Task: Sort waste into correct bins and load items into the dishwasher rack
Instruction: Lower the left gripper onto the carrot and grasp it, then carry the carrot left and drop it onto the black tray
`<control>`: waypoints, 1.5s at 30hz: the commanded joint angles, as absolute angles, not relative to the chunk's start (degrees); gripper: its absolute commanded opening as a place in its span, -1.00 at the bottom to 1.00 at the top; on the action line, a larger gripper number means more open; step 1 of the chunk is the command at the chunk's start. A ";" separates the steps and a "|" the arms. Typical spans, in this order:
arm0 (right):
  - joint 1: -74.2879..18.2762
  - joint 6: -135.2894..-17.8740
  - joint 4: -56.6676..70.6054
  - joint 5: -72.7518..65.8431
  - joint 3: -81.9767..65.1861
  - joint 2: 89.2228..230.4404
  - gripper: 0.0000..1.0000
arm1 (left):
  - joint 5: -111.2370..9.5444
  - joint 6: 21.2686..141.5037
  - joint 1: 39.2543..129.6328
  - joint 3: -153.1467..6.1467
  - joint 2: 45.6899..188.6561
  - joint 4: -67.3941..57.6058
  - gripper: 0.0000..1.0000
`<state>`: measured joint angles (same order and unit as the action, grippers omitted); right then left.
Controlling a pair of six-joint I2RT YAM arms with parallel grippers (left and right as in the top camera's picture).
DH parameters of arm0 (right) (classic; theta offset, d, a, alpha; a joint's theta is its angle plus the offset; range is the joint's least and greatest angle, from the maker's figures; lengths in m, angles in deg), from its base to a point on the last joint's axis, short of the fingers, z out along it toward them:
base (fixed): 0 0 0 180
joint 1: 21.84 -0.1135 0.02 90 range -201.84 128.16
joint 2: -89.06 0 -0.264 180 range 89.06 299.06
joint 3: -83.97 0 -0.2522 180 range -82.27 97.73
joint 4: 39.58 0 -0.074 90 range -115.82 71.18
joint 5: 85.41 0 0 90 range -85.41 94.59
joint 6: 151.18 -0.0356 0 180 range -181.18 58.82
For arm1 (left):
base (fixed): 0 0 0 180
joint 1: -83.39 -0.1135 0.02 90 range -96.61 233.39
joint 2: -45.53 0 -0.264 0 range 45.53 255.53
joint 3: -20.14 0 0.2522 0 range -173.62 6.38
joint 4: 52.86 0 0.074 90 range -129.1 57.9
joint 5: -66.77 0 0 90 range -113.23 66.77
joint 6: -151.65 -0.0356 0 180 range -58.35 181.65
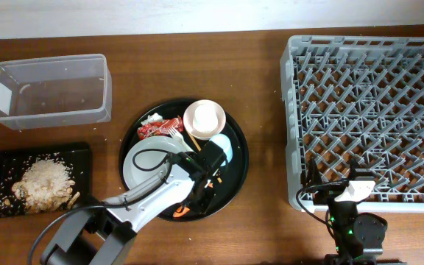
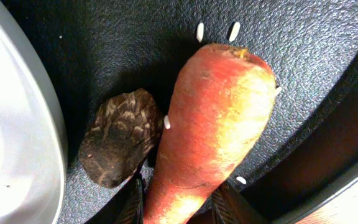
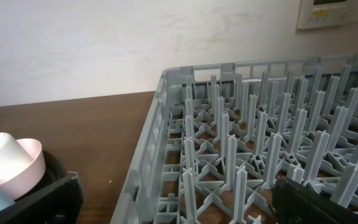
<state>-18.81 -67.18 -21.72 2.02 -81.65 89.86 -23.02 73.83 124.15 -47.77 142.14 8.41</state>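
Sorting the waste is the step in hand, we judge: the orange carrot (image 2: 213,130) lies on the round black tray (image 2: 303,37), just beside a dark brown scrap (image 2: 120,146). The left gripper (image 2: 179,202) has one finger on each side of its thin end, set narrow; whether they already press it we cannot tell. Next we need a firm hold, a straight lift, then probably the way to the shallow black tray (image 1: 2,165) holding the rice (image 1: 43,180). The right gripper (image 3: 178,190) stands wide and empty at the dishwasher rack (image 3: 229,124).
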 commanded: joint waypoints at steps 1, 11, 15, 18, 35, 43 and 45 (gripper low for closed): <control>-18.53 -67.18 -21.48 2.26 -81.95 89.42 0.97 | -23.44 74.40 124.26 -47.99 139.59 9.65 -0.42; -18.53 -67.18 -21.48 2.26 -81.95 89.42 0.97 | -23.28 74.40 124.21 -48.54 134.67 10.74 -0.51; -18.53 -67.18 -21.48 2.26 -81.95 89.42 0.97 | -23.28 74.42 124.21 -49.46 129.40 11.55 -0.52; -18.53 -67.18 -21.48 2.26 -81.95 89.42 0.97 | -22.87 75.30 122.79 -49.98 124.33 11.77 -0.52; -18.53 -67.18 -21.48 2.28 -81.95 89.42 0.97 | -17.36 87.12 60.96 -49.92 116.97 0.34 -0.50; -18.53 -67.18 -21.48 2.26 -81.95 89.42 0.97 | -16.73 90.95 51.56 -49.92 131.00 -5.52 -0.50; -18.53 -67.18 -21.48 2.26 -81.95 89.42 0.98 | -16.77 90.97 51.06 -49.92 133.73 -7.88 -0.50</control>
<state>-18.81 -67.18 -21.72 2.02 -81.65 89.83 -17.23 90.05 52.32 -49.02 129.51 -5.21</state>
